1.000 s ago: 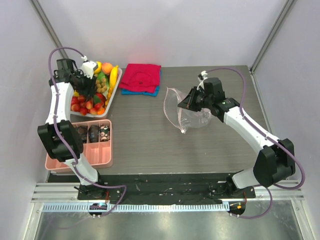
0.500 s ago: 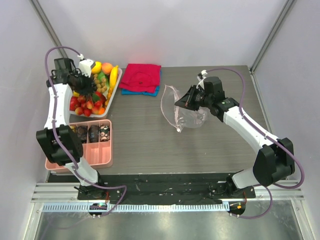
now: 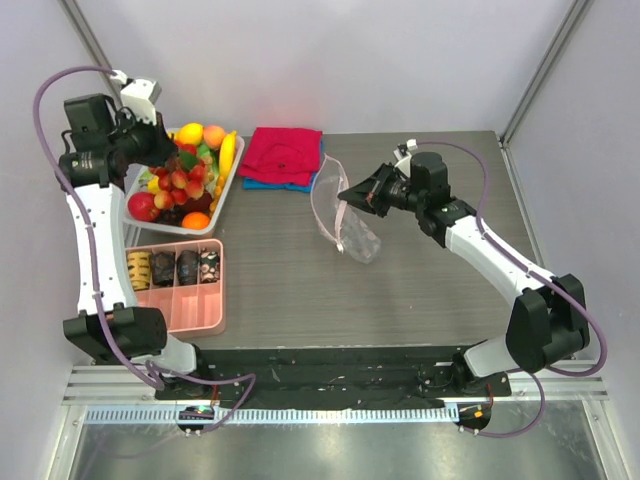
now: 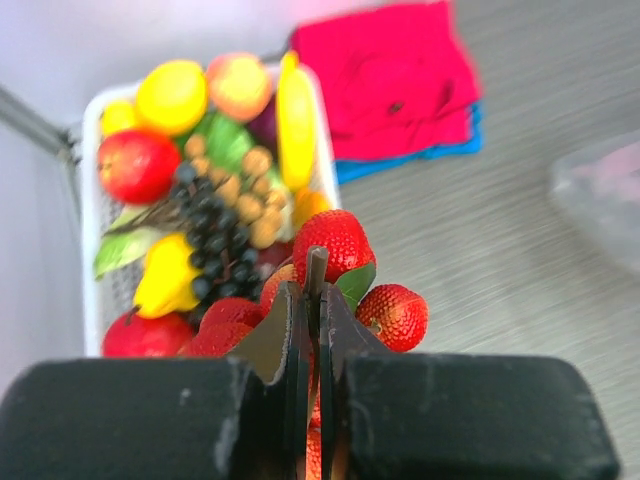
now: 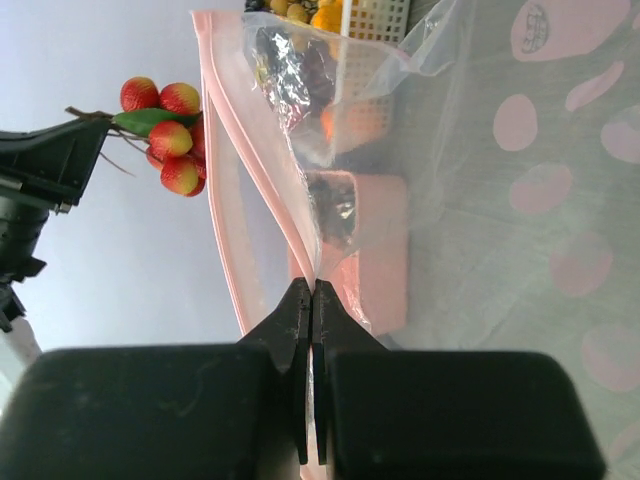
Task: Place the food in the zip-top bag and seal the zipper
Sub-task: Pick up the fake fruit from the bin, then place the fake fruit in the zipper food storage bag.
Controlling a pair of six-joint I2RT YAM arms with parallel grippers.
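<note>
My left gripper (image 3: 168,165) is shut on the stem of a bunch of red toy lychees (image 3: 182,180) and holds it above the white fruit basket (image 3: 229,185). In the left wrist view the lychees (image 4: 340,245) hang just past my closed fingertips (image 4: 316,292). My right gripper (image 3: 362,196) is shut on the pink zipper strip (image 5: 225,200) of the clear pink-dotted zip-top bag (image 3: 348,225). It holds the bag off the table, mouth turned left. The right wrist view shows the bag (image 5: 520,150) pinched at my fingertips (image 5: 313,290) and the lychees (image 5: 170,140) beyond.
The basket (image 4: 88,210) holds several other toy fruits. A pink compartment tray (image 3: 195,305) sits in front of it. A red cloth (image 3: 285,152) on a blue one lies at the back centre. Grey walls close in left, right and back.
My left arm has risen and drawn back, lifting the lychee bunch out of the basket. My right gripper has raised the bag a little and carried it slightly left.
</note>
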